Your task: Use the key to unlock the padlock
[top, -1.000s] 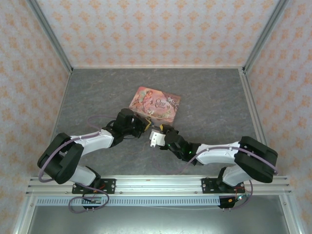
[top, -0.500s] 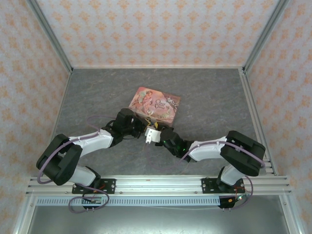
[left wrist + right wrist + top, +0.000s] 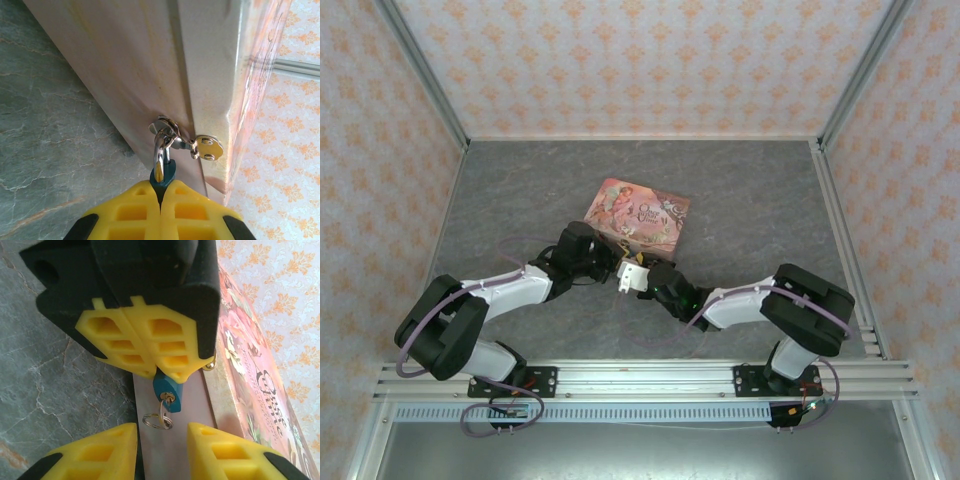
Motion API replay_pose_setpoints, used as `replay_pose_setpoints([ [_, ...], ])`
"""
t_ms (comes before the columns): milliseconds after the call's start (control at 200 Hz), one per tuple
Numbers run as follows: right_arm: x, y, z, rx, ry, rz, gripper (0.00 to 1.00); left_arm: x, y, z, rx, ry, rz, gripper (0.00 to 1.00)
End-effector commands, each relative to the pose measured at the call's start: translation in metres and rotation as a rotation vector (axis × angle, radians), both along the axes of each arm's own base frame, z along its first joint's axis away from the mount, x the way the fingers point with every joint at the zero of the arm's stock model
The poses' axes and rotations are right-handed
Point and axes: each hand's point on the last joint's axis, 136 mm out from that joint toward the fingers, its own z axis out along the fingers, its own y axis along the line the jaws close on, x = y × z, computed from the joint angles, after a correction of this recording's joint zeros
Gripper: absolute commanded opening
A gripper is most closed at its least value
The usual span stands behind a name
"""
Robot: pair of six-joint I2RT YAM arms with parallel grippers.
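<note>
Grip: the left gripper [image 3: 161, 189] has its yellow fingers [image 3: 130, 216] pressed together on the padlock [image 3: 162, 176], at the bottom centre of the left wrist view.
Grip, seen from opposite: in the right wrist view the left gripper [image 3: 152, 371] sits in the upper half. Its fingers are closed and the padlock [image 3: 165, 386] pokes out below them at frame centre.
Right gripper [image 3: 161, 430]: its fingers [image 3: 95, 456] stand apart at the bottom edge, one at lower left and one at lower right, touching nothing. The padlock is just above the gap between them.
Padlock: small blue body, pinched at its sides. The silver shackle [image 3: 160, 147] rises from it toward the centre of the left wrist frame and passes through the hasp.
Ring [image 3: 157, 420]: a thin wire loop hanging from the padlock's lower end by a small brassy piece that is too small to identify.
Hasp [image 3: 202, 146]: a metal staple and a round-ended plate with two rivets, right of centre on the box's edge.
Tin box [image 3: 115, 65]: its pale side wall crosses the upper part of the left wrist frame. Its pink printed lid [image 3: 250, 375] runs down the right side of the right wrist frame.
Overhead: the left gripper [image 3: 603, 262] comes in from lower left and the right gripper [image 3: 625, 280] from lower right. Their tips are close together just below the tin box [image 3: 638, 212] at frame centre, and the padlock is too small to make out there.
Table [image 3: 760, 200]: grey marbled surface under everything.
</note>
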Motion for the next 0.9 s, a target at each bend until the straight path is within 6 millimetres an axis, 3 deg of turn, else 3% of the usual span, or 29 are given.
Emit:
replay_pose_setpoints([
  [0,0.008,0.011,0.014,0.077,-0.011,-0.012,0.31,0.008,-0.012,0.033,-0.042,-0.089,-0.026,0.0],
  [425,0.015,0.011,0.011,0.091,-0.011,-0.042,0.2,0.007,-0.014,0.032,-0.044,-0.087,-0.03,0.0],
  [746,0.018,0.006,0.01,0.094,-0.01,-0.076,0.0,0.008,-0.014,0.031,-0.043,-0.084,-0.03,0.0],
  [896,0.018,0.003,0.011,0.117,0.001,-0.096,0.0,0.008,-0.014,0.031,-0.043,-0.086,-0.03,0.0],
])
